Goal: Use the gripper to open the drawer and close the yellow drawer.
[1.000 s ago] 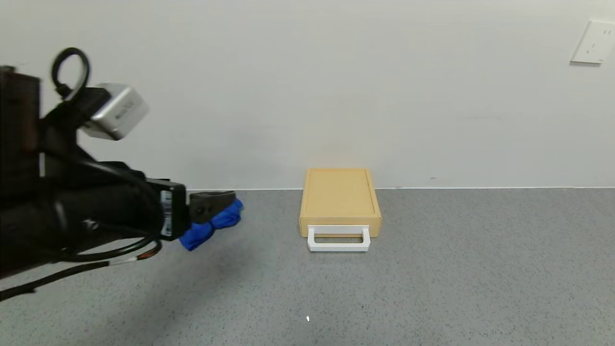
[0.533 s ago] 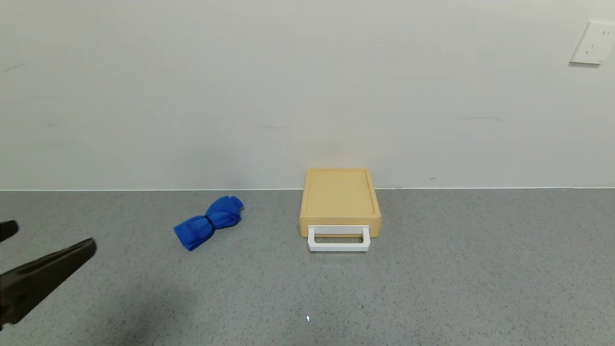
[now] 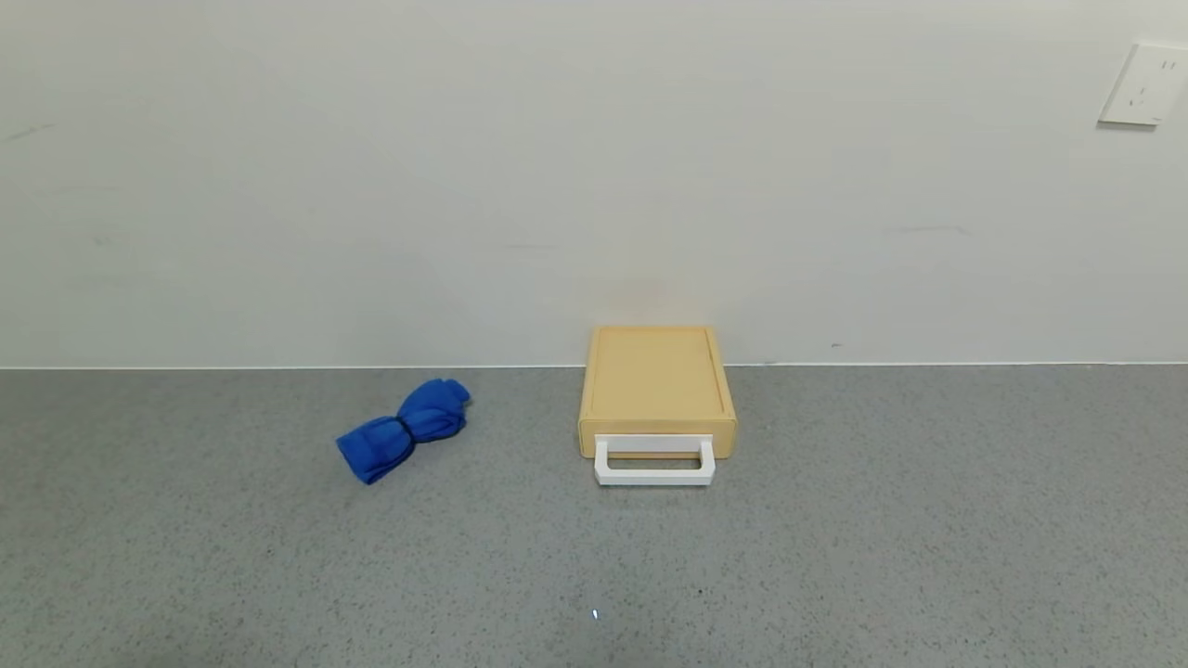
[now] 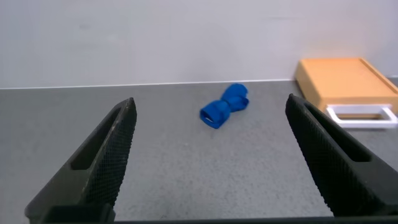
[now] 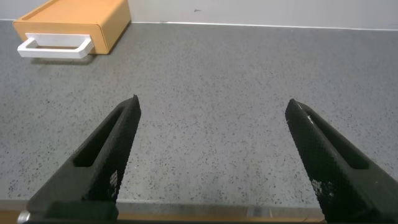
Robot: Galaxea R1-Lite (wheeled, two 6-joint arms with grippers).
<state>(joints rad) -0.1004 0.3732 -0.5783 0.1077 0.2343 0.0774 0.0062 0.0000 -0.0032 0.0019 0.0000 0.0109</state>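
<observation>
The pale-yellow drawer [image 3: 657, 385] stands against the wall at the table's middle, shut, its white loop handle [image 3: 654, 462] facing me. It also shows in the left wrist view [image 4: 345, 82] and the right wrist view [image 5: 71, 25]. Neither arm shows in the head view. My left gripper [image 4: 211, 112] is open and empty, high over the table, well to the drawer's left. My right gripper [image 5: 212, 115] is open and empty, low near the table's front edge, well to the drawer's right.
A rolled blue cloth [image 3: 404, 429] lies on the grey table left of the drawer; it also shows in the left wrist view [image 4: 224, 106]. A white wall socket [image 3: 1141, 85] is at the upper right. The wall runs close behind the drawer.
My left arm, which filled the left of the head view, has drawn back left and is now out of that view. The drawer and cloth have not moved.
</observation>
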